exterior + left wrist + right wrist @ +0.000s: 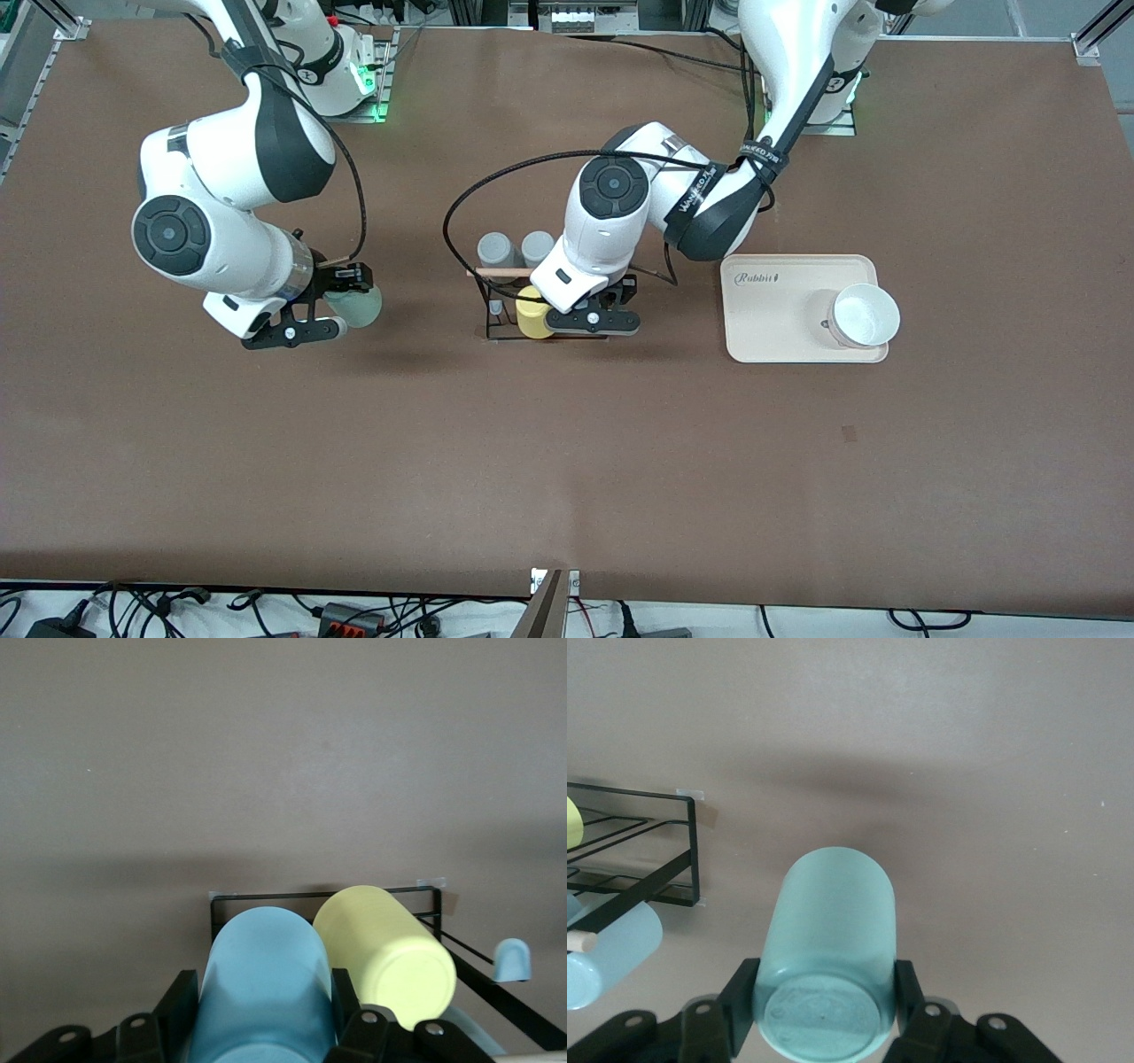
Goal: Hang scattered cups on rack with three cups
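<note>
Both claws gripping cups, blue cup (261, 992) half-hidden

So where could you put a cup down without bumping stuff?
The table is bare nearer the camera than the rack and tray, and between the mint cup and the rack. It is crowded at the rack, where the left gripper holds the blue cup.

mint-green cup (828, 957), light blue cup (261, 988), yellow cup (385, 952), black rack (496, 306), cream tray (771, 310)
</note>
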You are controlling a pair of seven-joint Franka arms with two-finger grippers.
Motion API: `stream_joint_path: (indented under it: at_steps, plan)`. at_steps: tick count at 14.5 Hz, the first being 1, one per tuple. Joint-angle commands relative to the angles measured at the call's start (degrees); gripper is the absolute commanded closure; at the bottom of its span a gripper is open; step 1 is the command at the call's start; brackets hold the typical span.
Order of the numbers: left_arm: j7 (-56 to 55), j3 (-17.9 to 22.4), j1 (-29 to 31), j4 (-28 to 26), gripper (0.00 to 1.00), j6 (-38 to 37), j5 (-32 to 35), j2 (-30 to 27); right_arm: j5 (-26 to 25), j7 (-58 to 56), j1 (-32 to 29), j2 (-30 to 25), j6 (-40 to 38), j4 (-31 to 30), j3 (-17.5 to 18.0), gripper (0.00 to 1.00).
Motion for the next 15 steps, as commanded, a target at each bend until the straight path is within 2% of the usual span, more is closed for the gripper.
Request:
stream_joint_path:
  at_steps: [1, 15]
  plan:
    - [1.6, 0.3, -0.3, -1.0, 0.74, -0.5, 0.5, -0.6, 0.5, 1.1, 0.1, 1.2, -1.2, 1.7, -0.3, 1.0]
    - [3.6, 0.4, 0.6, -1.0, 0.74, -0.3, 1.6, 1.9, 0.6, 0.2, 0.4, 1.7, -0.5, 1.9, -0.3, 1.0]
